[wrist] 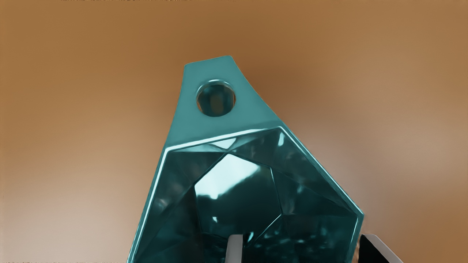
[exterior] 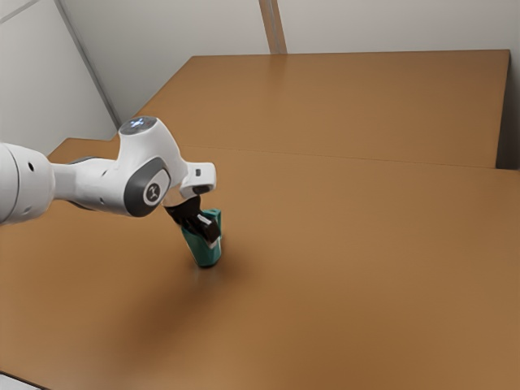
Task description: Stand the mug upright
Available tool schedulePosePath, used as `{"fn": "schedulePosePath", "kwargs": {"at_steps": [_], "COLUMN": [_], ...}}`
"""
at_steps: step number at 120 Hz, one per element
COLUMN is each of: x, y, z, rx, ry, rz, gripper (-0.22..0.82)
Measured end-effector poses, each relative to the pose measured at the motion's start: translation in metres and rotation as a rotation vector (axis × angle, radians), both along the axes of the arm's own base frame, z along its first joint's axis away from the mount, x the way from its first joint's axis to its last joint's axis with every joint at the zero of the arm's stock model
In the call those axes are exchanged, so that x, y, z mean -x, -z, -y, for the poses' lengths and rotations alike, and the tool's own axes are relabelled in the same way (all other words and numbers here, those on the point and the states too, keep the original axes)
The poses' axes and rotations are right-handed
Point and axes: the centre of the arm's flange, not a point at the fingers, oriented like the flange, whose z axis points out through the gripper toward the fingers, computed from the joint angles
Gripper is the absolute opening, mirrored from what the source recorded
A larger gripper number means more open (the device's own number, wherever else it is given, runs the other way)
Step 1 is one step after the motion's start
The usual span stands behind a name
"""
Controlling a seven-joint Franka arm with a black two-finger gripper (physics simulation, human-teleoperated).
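Working from the near side of the table, I'm finding the teal mug well in from the lower-left edge, nearer the exterior view's left than its right. Its foot is meeting or just clearing the wood; I can't tell which. Its mouth is facing up, perhaps with a slight lean.

My gripper is straddling the rim. Its fingers are standing partly apart, one dipping inside, the other sitting outside, close to the wall. I'm not seeing both pressing on it, so I'm judging that nothing is being held.

Beyond them the pierced handle is pointing away from the fingers. Farther off, the table's far-left corner is lying well behind.

The pose is suiting either a mug standing free or one needing a last bit of levelling, so I'm judging the foot first. Whichever it is, I'm wanting slow travel along the wall's slope, no sideways push: the inner finger could be catching the rim and tipping the narrow foot.
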Motion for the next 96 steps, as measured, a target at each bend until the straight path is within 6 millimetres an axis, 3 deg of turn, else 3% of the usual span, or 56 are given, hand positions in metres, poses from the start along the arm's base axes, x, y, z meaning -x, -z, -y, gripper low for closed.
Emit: {"fn": "schedulePosePath", "kwargs": {"at_steps": [24, 38, 52, 63, 86, 96], "x": [0.0, -0.001, -0.015, -0.037, -0.048, -0.053], "y": [-0.021, -0.05, -0.098, -0.153, -0.23, -0.254], "z": [-0.019, -0.011, -0.007, -0.006, 0.005, 0.01], "rx": [-0.018, -0.039, -0.035, -0.015, 0.009, 0.025], "ry": [-0.047, -0.037, -0.044, -0.059, -0.069, -0.068], "rz": [0.03, 0.053, 0.083, 0.101, 0.094, 0.071], "gripper": [0.48, 0.54, 0.56, 0.58, 0.59, 0.6]}}
